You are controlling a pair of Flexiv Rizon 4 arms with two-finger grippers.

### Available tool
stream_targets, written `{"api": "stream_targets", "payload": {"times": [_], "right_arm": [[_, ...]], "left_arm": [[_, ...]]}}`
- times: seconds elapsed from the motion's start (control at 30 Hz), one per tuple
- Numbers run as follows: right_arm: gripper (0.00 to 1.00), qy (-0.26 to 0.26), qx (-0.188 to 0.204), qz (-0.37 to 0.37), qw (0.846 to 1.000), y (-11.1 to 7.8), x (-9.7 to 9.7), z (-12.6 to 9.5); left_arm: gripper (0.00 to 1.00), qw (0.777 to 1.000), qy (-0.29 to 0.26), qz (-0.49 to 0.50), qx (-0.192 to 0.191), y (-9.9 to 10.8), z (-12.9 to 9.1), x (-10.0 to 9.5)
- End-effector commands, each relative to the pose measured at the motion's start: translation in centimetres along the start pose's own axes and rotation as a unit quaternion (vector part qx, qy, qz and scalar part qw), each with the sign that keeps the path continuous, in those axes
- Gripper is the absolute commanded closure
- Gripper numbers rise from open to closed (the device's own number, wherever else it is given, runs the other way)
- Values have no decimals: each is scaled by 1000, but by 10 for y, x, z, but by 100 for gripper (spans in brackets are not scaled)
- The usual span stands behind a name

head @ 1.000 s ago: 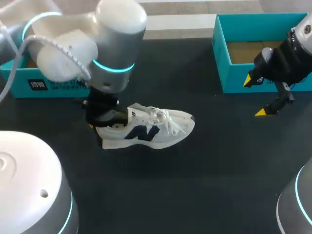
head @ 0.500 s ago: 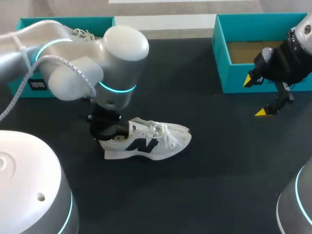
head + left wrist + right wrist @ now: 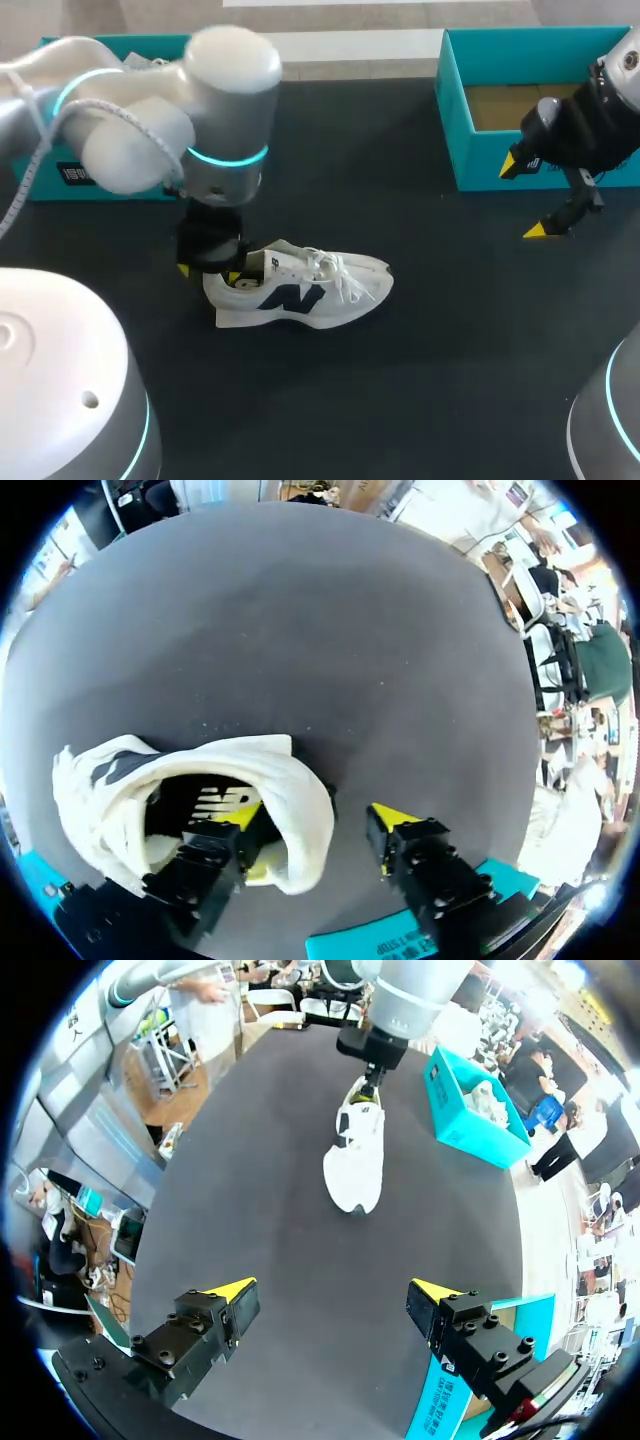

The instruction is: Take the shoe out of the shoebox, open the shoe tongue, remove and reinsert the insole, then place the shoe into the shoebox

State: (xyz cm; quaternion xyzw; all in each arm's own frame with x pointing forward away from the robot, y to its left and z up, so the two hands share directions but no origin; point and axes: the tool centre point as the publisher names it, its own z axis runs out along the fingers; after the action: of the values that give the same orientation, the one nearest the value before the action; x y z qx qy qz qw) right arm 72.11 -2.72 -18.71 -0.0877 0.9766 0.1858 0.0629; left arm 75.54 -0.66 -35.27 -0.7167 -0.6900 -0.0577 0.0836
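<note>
A white sneaker (image 3: 300, 285) with a dark logo lies on its sole on the black table, toe pointing right. My left gripper (image 3: 210, 272) stands over its heel. In the left wrist view the gripper (image 3: 320, 818) is open: one yellow fingertip (image 3: 245, 815) is inside the shoe's (image 3: 270, 770) opening, while the other stands outside, apart from the heel collar. My right gripper (image 3: 522, 198) hangs open and empty in front of the teal shoebox (image 3: 450, 110) at the back right. The right wrist view looks past that gripper (image 3: 330, 1290) to the shoe (image 3: 355, 1155) far ahead.
A second teal box (image 3: 100, 180) stands at the back left, behind my left arm, with another white shoe (image 3: 480, 1095) inside it. The right shoebox shows a bare cardboard floor. Black table lies bare between the sneaker and the right box.
My left gripper has opened and let go of the heel collar. The sneaker was lowered and settled on the table. My right arm has not moved.
</note>
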Motion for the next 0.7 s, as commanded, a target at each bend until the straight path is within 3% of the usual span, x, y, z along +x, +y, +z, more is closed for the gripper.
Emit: {"api": "stream_targets", "payload": {"times": [0.03, 0.2, 0.4, 0.47, 0.7], "right_arm": [[0, 1, 2, 1, 1000, 1, -1, 2], [0, 1, 2, 1, 1000, 1, -1, 2], [0, 1, 2, 1, 1000, 1, -1, 2], [0, 1, 2, 1, 1000, 1, -1, 2], [0, 1, 2, 1, 1000, 1, -1, 2]], "left_arm": [[0, 997, -70, -18, -6, -13, -31, 28], [0, 990, -123, -63, 4, -15, -57, 30], [0, 974, -177, -137, 41, -17, -85, 35], [0, 971, -181, -135, 74, -16, -87, 35], [0, 971, -181, -135, 74, -16, -87, 35]]}}
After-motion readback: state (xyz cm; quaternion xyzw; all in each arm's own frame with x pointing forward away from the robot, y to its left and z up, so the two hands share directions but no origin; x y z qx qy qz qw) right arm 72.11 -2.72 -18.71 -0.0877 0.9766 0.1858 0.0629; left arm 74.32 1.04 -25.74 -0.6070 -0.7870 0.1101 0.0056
